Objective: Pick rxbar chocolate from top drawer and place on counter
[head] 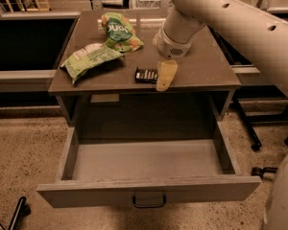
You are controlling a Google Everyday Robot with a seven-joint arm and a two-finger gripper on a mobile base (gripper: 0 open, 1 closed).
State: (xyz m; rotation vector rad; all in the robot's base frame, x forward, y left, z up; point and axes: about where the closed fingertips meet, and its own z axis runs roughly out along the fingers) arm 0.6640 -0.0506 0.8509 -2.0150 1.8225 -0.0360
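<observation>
The rxbar chocolate (146, 74), a small black bar with pale lettering, lies flat on the dark brown counter (204, 68) near its front edge. My gripper (165, 78) hangs from the white arm just to the right of the bar, down at the counter surface and touching or almost touching the bar's right end. The top drawer (149, 189) is pulled fully out below the counter. Its grey inside shows nothing in it.
Two crinkled green snack bags (89, 59) (119, 32) lie on the left and back of the counter. The drawer's loop handle (149, 201) faces the camera. A long pale ledge (19, 74) runs to the left. Chair legs with castors (259, 143) stand at the right.
</observation>
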